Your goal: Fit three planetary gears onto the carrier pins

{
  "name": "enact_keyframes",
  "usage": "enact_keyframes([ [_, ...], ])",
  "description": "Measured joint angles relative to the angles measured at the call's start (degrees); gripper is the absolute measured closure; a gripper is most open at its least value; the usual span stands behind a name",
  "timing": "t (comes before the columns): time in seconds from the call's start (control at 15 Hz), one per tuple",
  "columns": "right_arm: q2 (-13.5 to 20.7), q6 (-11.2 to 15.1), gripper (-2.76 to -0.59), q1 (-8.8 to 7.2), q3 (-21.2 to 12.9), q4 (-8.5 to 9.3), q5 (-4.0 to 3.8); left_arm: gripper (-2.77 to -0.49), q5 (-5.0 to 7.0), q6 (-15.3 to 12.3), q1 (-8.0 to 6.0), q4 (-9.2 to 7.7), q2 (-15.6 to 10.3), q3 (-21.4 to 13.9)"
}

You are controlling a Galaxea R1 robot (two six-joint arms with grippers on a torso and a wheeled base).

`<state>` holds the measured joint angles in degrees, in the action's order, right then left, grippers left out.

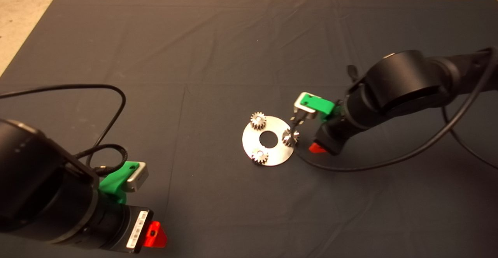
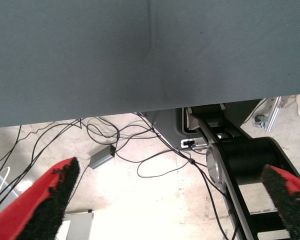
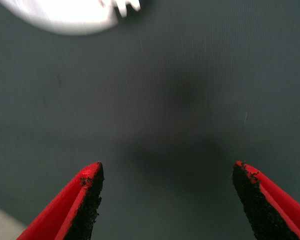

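Beside disc (image 1: pixel 272 153) bearing three gears (image 1: pixel 258 120), right gripper (image 3: pixel 167 200) half open, empty, left gripper (image 2: pixel 170 200) wide open, empty, label (image 1: pixel 137 227) perhaps unreadable.

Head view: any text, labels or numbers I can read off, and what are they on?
Nothing readable.
White sticker on the left arm's wrist, near the left gripper: barcode-like print, too small to read.
Disc, gears, mat, right gripper: no markings visible.

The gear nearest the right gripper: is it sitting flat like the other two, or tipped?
Tipped, it seems. That gear looks tilted and overhangs the disc's edge, while the other two gears lie flat.
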<state>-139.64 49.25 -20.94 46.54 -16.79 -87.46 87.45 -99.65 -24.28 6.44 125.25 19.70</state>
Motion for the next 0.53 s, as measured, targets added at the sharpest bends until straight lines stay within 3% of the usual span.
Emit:
enact_keyframes([
  [0.13,7.8,1.4,-1.9,-0.01,-2.0,6.67,-0.05,-2.73,0.0,0.0,0.0,-0.02,0.0,0.0],
  [0.2,11.6,3.0,-2.0,-0.02,-3.7,8.17,-0.57,-2.74,-0.02,0.2,0.0,0.0,-0.1,0.0],
  [0.33,16.9,9.6,-2.03,-0.02,-10.3,10.36,-0.89,-2.75,-0.02,1.6,-0.02,0.0,-0.8,0.0],
  [0.47,19.4,18.2,-2.16,0.0,-16.4,13.75,-0.41,-2.75,-0.04,3.4,0.0,-0.02,-1.6,0.0],
  [0.53,20.5,21.7,-2.16,-0.05,-18.2,14.59,-0.22,-2.75,0.03,4.3,0.0,-0.02,-2.2,0.0],
])
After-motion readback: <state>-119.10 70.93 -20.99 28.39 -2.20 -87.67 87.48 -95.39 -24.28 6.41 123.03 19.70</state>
